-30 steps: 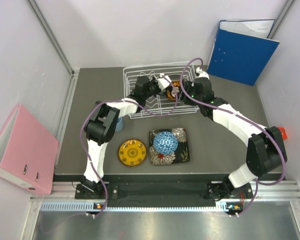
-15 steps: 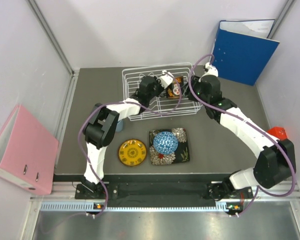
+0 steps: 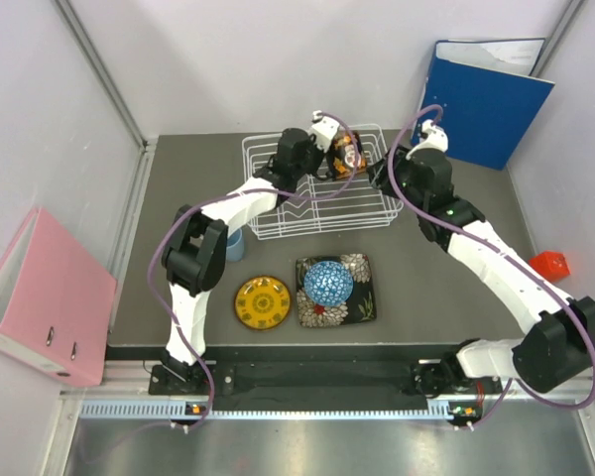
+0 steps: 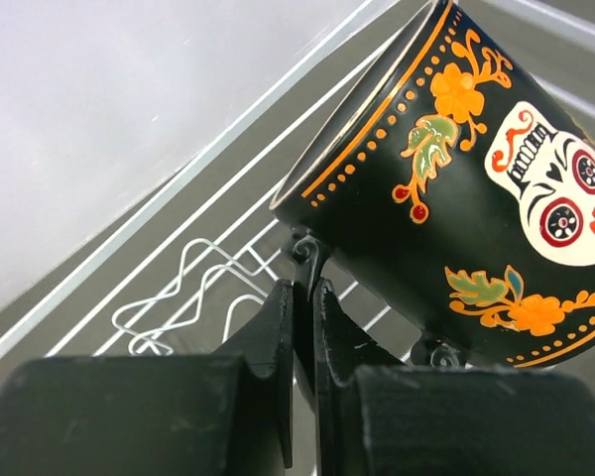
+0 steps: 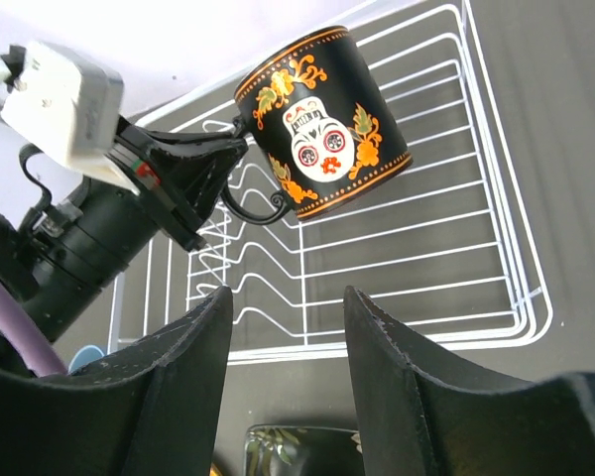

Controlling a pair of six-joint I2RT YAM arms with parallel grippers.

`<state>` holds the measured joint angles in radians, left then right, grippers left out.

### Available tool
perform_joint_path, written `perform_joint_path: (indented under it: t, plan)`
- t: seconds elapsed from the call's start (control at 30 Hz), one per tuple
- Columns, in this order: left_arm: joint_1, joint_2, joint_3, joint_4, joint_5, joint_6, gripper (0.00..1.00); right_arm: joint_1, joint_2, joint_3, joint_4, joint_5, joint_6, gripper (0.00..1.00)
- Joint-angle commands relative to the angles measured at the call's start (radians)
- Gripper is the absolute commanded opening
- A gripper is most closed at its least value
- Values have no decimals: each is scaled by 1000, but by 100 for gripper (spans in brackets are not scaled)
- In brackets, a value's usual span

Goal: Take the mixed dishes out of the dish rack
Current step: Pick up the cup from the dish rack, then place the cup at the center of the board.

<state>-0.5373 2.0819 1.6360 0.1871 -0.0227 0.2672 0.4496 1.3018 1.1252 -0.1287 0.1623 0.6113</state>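
The dark patterned mug [image 3: 346,156] hangs tilted above the white wire dish rack [image 3: 317,210]. My left gripper [image 3: 327,149] is shut on its thin curled handle [image 4: 305,260]. The left wrist view shows the mug [image 4: 476,188] with skull and orange flowers, above the rack wires [image 4: 193,288]. My right gripper [image 5: 283,307] is open and empty, just right of the rack, facing the mug [image 5: 322,119]. The blue mosaic bowl [image 3: 328,283] sits on the black floral plate [image 3: 362,307] in front of the rack, beside the yellow plate [image 3: 262,302]. The light blue cup [image 3: 236,246] peeks out beside my left arm.
A blue binder [image 3: 481,99] leans at the back right and a pink binder [image 3: 45,297] lies off the table at the left. A small red object [image 3: 550,265] sits at the right edge. Metal frame posts border the back corners.
My left gripper has lifted the mug up from the rack floor toward the back rim. The right arm has drawn away to the right of the rack.
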Motion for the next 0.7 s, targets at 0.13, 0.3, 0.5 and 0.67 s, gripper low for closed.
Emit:
perform_joint_path:
  t: [0.13, 0.3, 0.5, 0.67]
  plan:
    - [65, -155, 246, -83, 128, -396, 0, 8, -85, -11, 11, 22, -2, 49]
    - [143, -171, 229, -123, 303, -779, 0, 8, -117, -25, 12, 28, -16, 48]
    - [192, -189, 136, -33, 492, -1074, 0, 8, -159, -39, 1, 37, -36, 48]
    - [197, -210, 50, 102, 599, -1255, 0, 6, -179, -53, -17, 31, -53, 48]
